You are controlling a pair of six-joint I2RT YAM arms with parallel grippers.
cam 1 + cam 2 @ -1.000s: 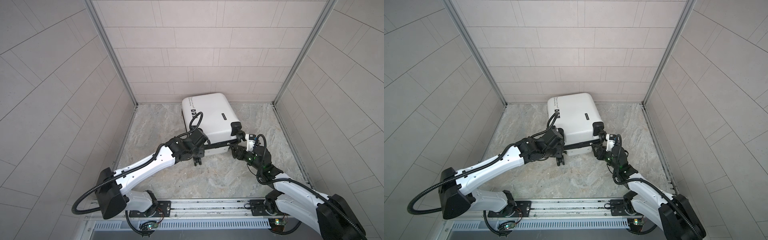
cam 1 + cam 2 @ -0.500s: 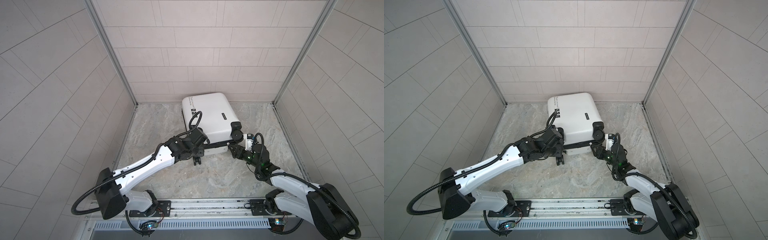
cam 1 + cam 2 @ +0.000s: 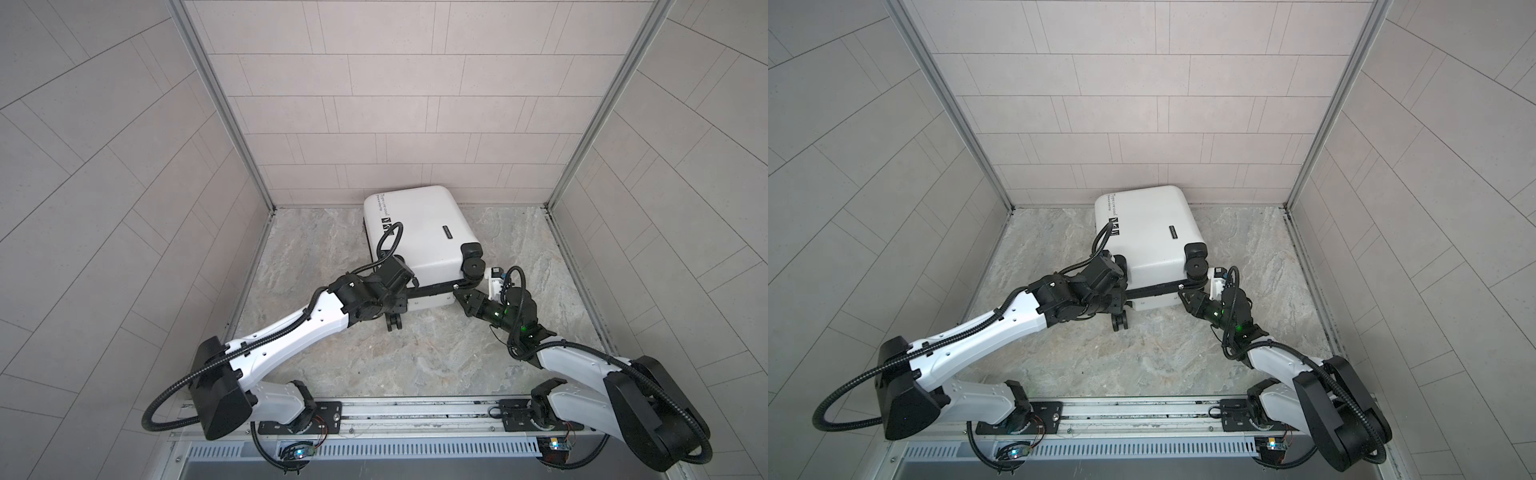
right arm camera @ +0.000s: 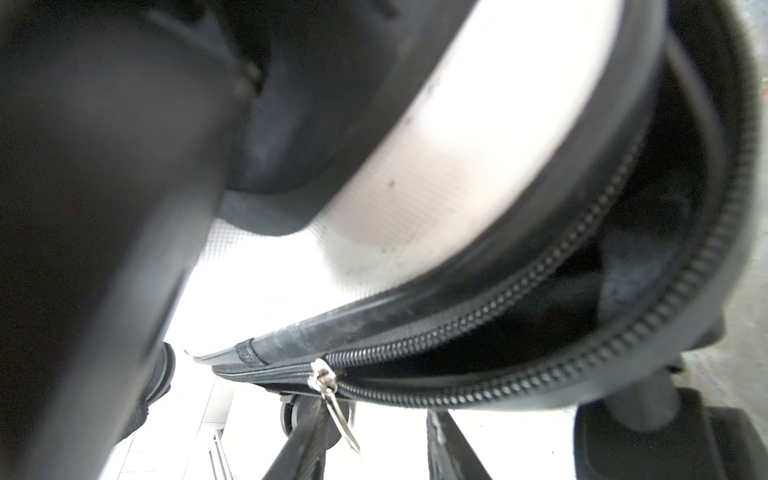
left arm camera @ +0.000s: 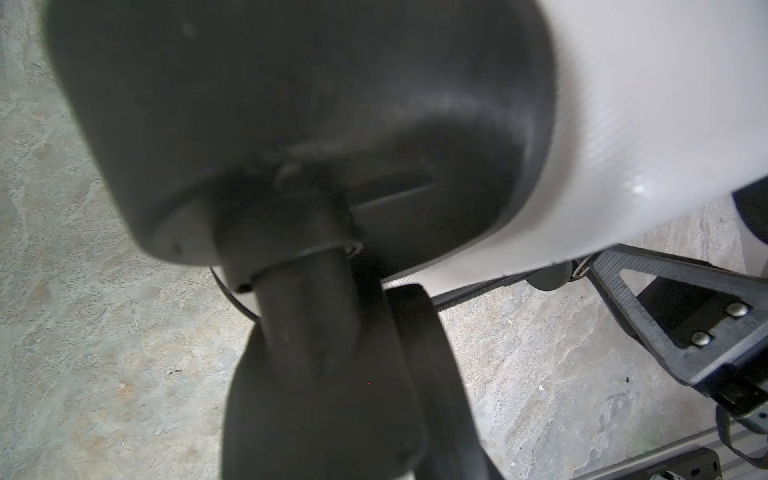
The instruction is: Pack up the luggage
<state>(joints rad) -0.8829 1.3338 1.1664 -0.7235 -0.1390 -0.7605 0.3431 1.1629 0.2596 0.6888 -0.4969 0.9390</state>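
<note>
White shell: luggage (image 3: 419,232) flat on stone-look floor (image 3: 415,365), by back wall (image 3: 374,124), lid down.
Zip (image 4: 540,299): shut up to slider (image 4: 321,376); gaping round near-right corner.
R pincer (image 4: 374,453): spread, pull tab (image 4: 343,419) btwn fingers, unpinched.
L pincer (image 3: 405,291): at near-left wheel (image 3: 393,322); grip can't tell.
Left: prob. rest of zip.

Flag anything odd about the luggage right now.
The luggage is not fully zipped. In the right wrist view the zipper slider sits partway along, and past it the teeth gape apart over dark lining. In both top views it also lies skewed to the back wall.
</note>
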